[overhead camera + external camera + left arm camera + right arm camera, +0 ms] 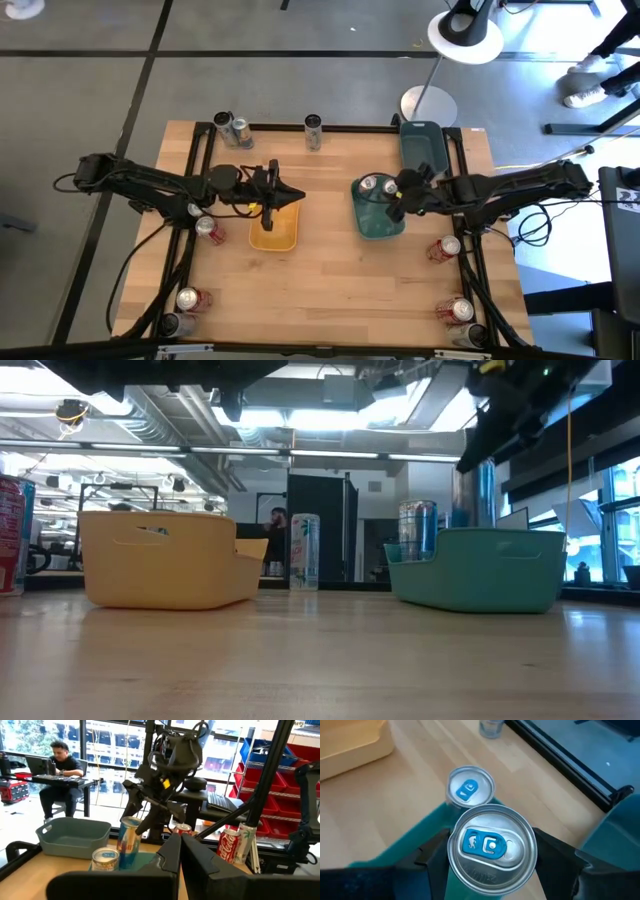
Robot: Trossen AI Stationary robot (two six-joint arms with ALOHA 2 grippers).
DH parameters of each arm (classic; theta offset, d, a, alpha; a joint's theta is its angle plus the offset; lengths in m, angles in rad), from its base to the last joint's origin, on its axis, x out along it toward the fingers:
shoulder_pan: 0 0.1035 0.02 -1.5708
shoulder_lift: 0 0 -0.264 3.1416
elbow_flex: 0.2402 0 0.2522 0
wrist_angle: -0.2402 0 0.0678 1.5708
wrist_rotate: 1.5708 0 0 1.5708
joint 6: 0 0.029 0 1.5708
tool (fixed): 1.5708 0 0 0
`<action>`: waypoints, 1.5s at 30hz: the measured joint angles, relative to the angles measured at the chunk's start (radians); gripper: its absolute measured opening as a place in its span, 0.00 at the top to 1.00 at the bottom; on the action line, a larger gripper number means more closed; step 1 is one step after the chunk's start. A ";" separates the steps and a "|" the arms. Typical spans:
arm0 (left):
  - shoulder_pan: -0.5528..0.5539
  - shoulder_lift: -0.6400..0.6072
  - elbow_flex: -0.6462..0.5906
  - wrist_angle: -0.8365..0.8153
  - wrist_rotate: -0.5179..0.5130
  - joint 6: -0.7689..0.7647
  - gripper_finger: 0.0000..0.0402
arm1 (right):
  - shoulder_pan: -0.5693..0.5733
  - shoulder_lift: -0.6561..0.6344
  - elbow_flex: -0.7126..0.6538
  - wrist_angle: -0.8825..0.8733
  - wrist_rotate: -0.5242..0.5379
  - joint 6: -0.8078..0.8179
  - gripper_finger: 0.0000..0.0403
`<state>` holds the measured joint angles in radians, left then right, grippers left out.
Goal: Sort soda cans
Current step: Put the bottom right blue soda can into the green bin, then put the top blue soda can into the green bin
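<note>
light: bright, even | source: ceiling lights (330,415), windows (115,740) | glare: windows blown out | blur: near fingers (170,870) soft

- Red can (229,845) at the tabletop's edge, left wrist view: white script "Coca-Cola", partly turned away.
- Other cans, trays: lettering too small or blurred to read.

Two dark jointed arms (150,185) carry black cables and yellow markings.
</note>
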<state>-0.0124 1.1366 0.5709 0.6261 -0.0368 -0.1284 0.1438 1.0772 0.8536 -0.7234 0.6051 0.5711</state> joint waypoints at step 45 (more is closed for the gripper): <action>0.000 0.000 0.000 -0.042 0.000 0.005 0.98 | -0.086 -0.006 -0.183 0.246 0.041 0.015 0.26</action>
<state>-0.0120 1.1366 0.5709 0.5842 -0.0372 -0.1234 0.0582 1.0708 0.6703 -0.4776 0.6457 0.5863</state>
